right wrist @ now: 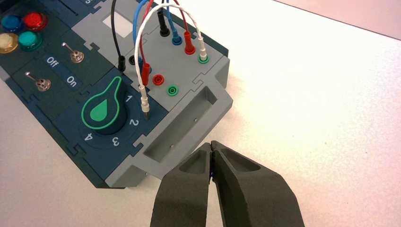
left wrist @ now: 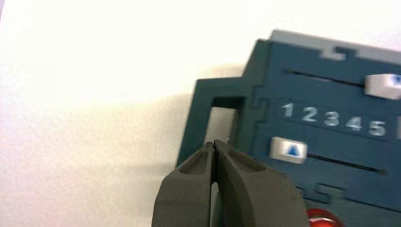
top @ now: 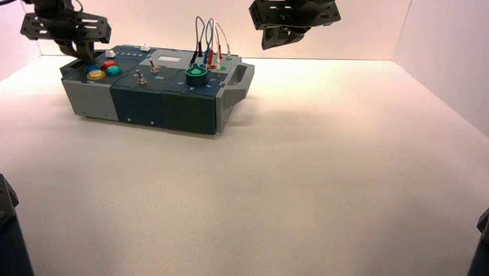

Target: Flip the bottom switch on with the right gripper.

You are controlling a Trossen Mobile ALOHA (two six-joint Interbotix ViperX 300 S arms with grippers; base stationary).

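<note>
Right wrist view: the black skeletal right gripper (right wrist: 211,147), fingertips pressed together on nothing, hangs off the dark-blue control box's (right wrist: 71,132) grey handle end, well apart from the small metal bottom toggle switch (right wrist: 41,83), not yet flipped on.

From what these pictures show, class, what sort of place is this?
Probably a robot test bench in a lab: a white table walled by plain white panels, one practice box of switches and wires, and two robot arms, left gripper and right gripper, over it.
</note>
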